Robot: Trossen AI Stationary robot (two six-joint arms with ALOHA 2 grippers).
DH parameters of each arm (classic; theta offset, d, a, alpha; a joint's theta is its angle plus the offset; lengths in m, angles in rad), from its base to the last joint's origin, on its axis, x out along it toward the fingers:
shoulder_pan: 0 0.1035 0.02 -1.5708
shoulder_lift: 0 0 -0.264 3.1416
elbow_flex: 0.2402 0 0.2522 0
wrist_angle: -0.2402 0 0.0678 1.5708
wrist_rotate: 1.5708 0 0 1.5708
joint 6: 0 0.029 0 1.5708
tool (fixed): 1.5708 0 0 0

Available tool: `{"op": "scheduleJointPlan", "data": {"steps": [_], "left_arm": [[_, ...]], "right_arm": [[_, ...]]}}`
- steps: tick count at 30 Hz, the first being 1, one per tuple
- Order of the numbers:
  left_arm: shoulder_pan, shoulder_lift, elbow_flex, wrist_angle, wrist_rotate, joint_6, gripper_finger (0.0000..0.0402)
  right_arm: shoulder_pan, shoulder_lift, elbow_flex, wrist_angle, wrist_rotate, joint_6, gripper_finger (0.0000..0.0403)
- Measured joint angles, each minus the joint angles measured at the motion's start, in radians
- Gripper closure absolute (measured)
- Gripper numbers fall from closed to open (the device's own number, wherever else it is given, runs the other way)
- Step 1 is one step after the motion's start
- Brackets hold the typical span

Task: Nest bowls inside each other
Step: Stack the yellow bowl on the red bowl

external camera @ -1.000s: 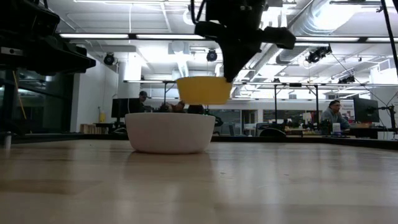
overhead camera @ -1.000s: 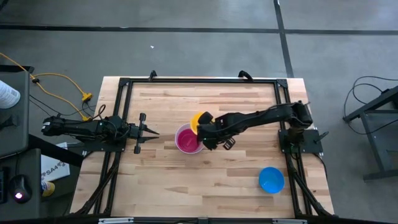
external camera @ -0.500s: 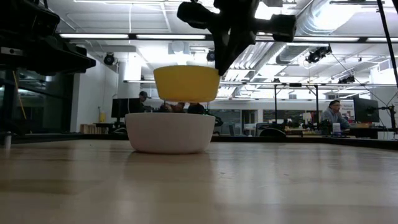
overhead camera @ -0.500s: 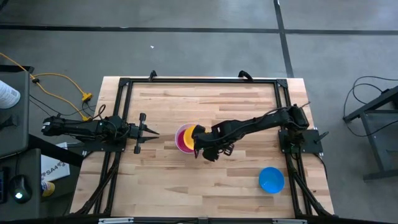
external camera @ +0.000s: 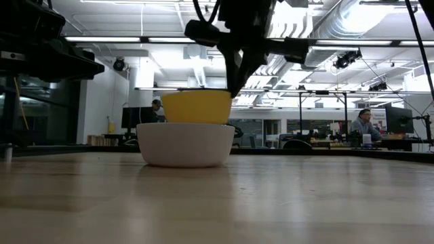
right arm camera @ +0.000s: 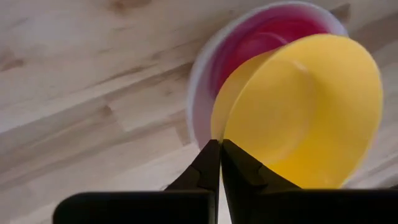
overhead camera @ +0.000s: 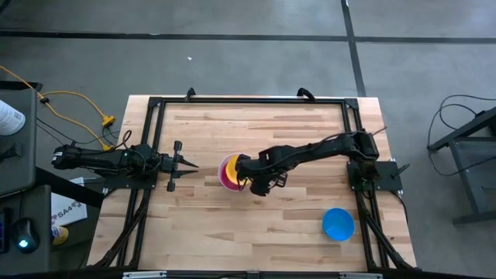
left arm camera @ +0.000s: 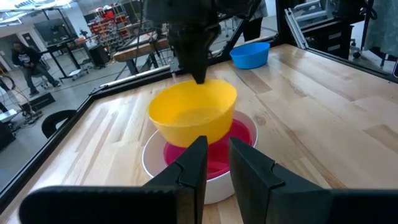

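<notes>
A white bowl stands on the table's middle with a red-pink bowl nested in it. My right gripper is shut on a yellow bowl and holds it over this stack, the bowl's bottom sunk below the white rim. A blue bowl rests on its base near the table's near right corner. My left gripper waits open at the table's left side, pointing level at the stack. My right gripper pinches the yellow bowl's rim on the side toward the table's right, one finger inside the wall and one outside. The fingers come from above, slanting down. The bowl hangs upright and about level, partly inside the stack; whether it touches the red-pink bowl I cannot tell.
A black frame runs around the table's top. Bare wood lies to the near and far side of the stack. People sit at desks in the room behind the table.
My right gripper has carried the yellow bowl from above the stack's far right rim toward the table's left and near edge, rolling its wrist, then down. The bowl now stands a little off centre, toward the table's right, over the white bowl and has sunk partly into it.
</notes>
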Motion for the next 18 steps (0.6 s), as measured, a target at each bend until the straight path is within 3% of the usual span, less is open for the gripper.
{"op": "scheduleJointPlan", "data": {"steps": [18], "left_arm": [[0.0, 0.0, 0.0, 0.0, 0.0, 0.0, 0.0336]], "right_arm": [[-0.018, 0.034, -0.001, 0.089, -0.038, -0.021, 0.04]]}}
